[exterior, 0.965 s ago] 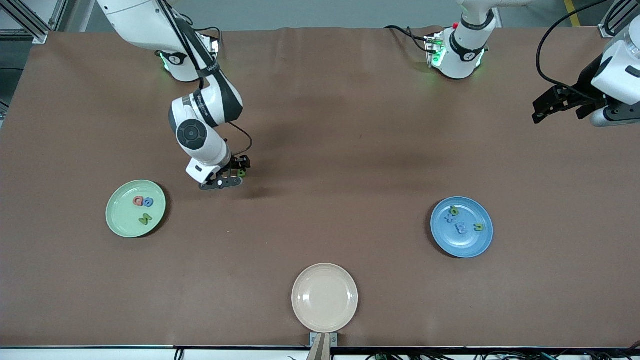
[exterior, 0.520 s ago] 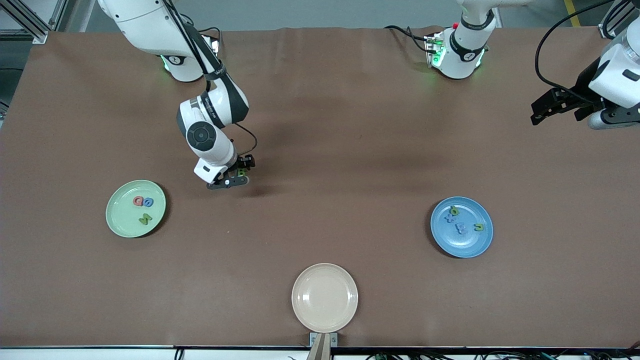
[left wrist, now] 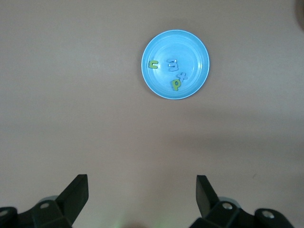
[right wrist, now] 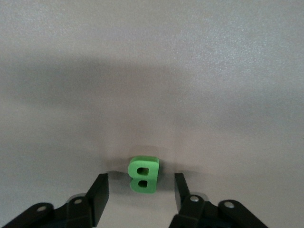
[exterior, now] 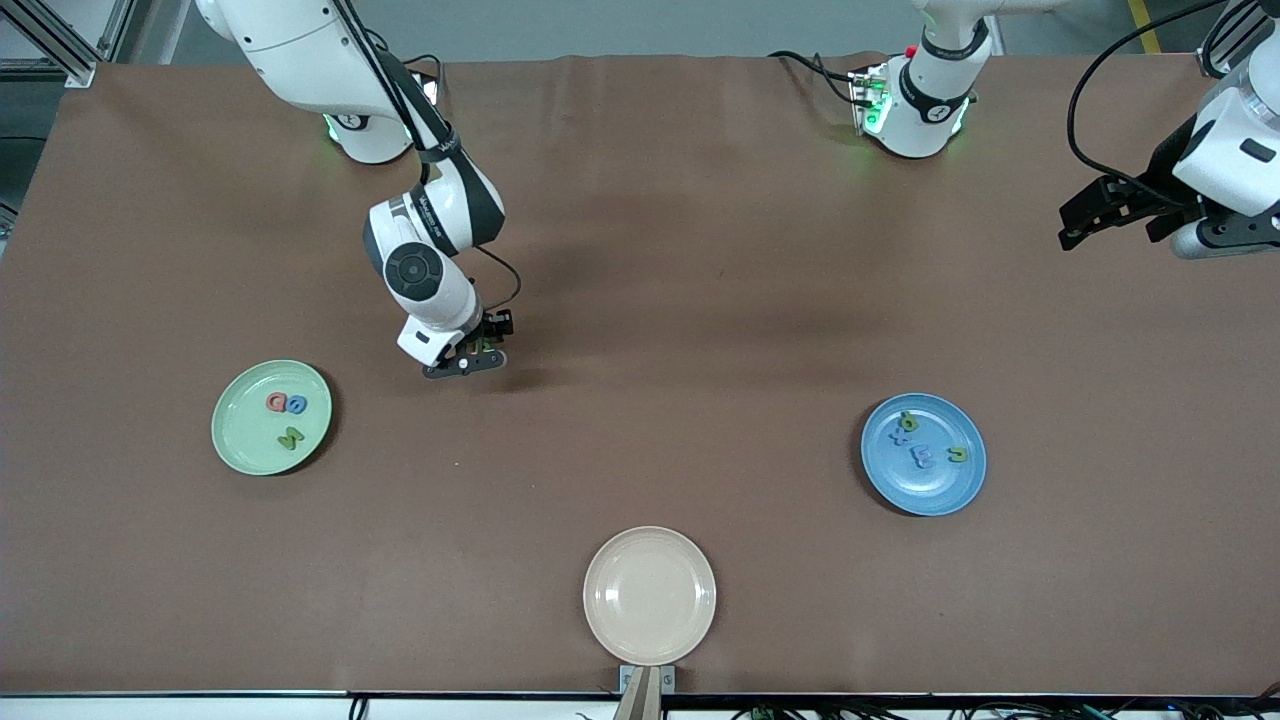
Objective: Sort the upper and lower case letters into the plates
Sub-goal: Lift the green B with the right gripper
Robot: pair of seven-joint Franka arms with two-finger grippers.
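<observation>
A green letter B [right wrist: 142, 174] rests on the brown table between the fingers of my right gripper [right wrist: 139, 188], which is open with a gap on each side of the letter. In the front view the right gripper [exterior: 476, 354] is down at the table around the B [exterior: 484, 346], beside the pale green plate [exterior: 228, 440]. That plate holds a red, a blue and a green letter. The blue plate [exterior: 925, 495] holds several letters and also shows in the left wrist view [left wrist: 164, 47]. My left gripper [exterior: 1080, 218] [left wrist: 141, 187] waits open and empty, high over the left arm's end of the table.
A cream-beige plate [exterior: 650, 595] with nothing on it stands near the table's front edge, nearer the front camera than both other plates. The arms' bases [exterior: 915, 110] stand along the table's back edge.
The right gripper has slid a little toward the left arm's end, staying low around the green B, and its fingers have drawn closer together. The left arm has barely shifted.
</observation>
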